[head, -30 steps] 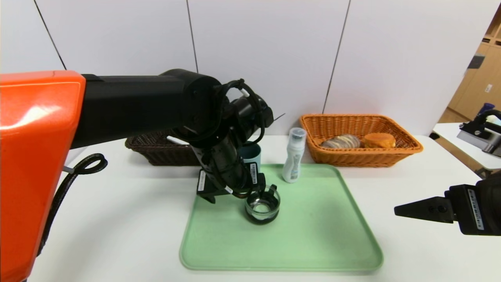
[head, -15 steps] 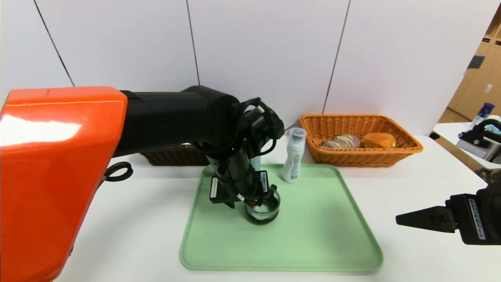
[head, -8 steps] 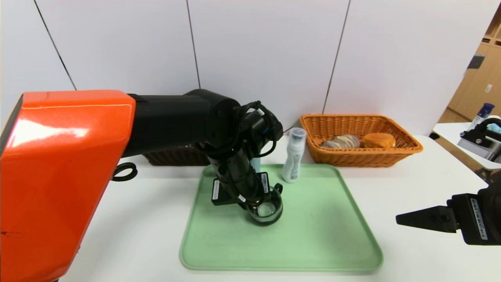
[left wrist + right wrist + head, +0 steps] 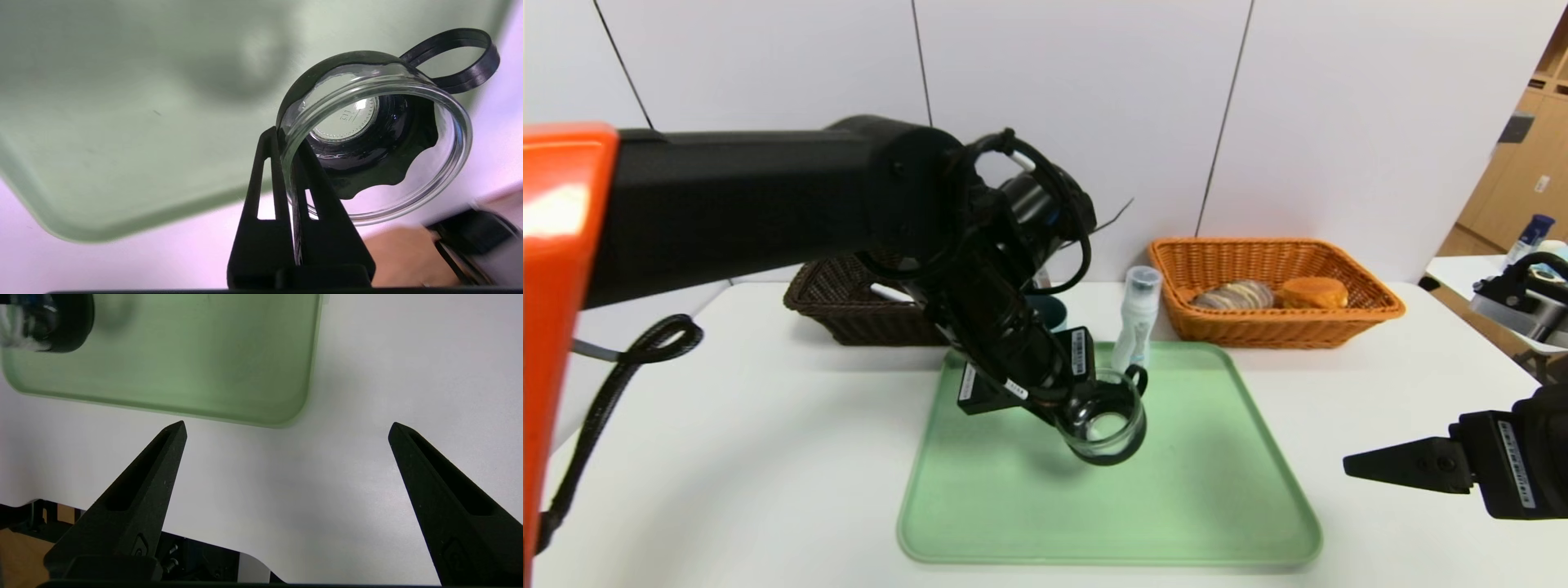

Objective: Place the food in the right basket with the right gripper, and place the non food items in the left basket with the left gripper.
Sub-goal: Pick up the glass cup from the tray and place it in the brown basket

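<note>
While the orange wicker basket [image 4: 1278, 287] at the back right of the desk [image 4: 768, 457] holds two baked goods, a swirled bread roll [image 4: 1235, 294] and a round golden bun [image 4: 1313, 291] side by side, the dark brown wicker basket [image 4: 849, 310] at the back left is mostly hidden behind the left arm, and only a slim white thing shows in it, too little to name. Between and in front of the baskets lies the green tray [image 4: 1201, 498], where a white bottle with a clear cap [image 4: 1135, 322] stands upright near the back edge, beside a teal cup [image 4: 1045, 309] half hidden by the arm. The left end effector [image 4: 1068, 400] pinches the rim of a glass jar with a black sleeve and loop handle [image 4: 1104, 416], one finger [image 4: 265, 179] outside the wall and the other inside, as the left wrist view shows. The jar hangs in the air above the middle of the tray, clear of its surface and casting a shadow there. It is tilted, its long axis slanting so that the open mouth faces forward and up toward the head camera, and the loop handle [image 4: 453, 57] sticks out on the side toward the bottle. The right end effector [image 4: 286, 428] hovers over bare desk just off the tray's front right corner, its fingers spread wide and holding nothing.
</note>
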You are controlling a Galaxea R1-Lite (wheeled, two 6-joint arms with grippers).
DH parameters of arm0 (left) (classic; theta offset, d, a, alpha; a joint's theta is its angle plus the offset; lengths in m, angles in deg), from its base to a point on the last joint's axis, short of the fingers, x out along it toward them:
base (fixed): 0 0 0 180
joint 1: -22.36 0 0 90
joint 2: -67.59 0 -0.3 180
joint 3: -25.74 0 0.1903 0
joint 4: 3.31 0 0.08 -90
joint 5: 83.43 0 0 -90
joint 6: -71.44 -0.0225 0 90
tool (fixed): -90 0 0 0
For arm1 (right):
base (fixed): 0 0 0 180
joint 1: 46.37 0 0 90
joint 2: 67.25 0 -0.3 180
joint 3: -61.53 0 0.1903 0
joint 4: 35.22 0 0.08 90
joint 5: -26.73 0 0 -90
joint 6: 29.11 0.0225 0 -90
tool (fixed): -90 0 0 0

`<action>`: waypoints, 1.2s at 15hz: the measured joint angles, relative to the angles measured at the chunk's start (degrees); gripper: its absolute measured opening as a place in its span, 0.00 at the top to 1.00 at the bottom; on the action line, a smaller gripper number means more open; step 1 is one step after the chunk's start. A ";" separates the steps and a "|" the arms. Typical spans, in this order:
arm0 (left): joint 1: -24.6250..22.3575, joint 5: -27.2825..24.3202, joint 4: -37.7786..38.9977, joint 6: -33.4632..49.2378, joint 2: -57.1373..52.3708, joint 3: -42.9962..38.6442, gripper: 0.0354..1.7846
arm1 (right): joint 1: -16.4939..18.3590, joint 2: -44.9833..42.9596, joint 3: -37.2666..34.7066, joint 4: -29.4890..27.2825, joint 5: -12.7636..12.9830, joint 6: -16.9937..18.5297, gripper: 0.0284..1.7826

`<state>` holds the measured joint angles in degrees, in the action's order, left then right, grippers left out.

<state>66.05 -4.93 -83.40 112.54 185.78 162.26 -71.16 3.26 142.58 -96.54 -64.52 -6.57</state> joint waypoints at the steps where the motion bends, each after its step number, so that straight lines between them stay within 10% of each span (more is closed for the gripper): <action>1: -0.04 -4.05 0.02 -0.22 -1.90 -0.01 0.97 | 0.00 0.11 -0.06 0.02 -0.34 0.00 0.04; 6: -5.33 -17.47 6.36 0.27 -11.58 -0.39 0.97 | -0.01 0.21 -0.85 0.02 -0.48 0.09 0.04; 18: -32.45 1.66 23.65 0.74 -2.69 -0.52 0.97 | 0.02 -0.54 -2.28 0.11 -0.61 -0.16 0.04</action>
<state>33.60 -3.27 -59.75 113.28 183.08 161.74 -71.14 2.73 140.30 -96.43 -65.13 -6.73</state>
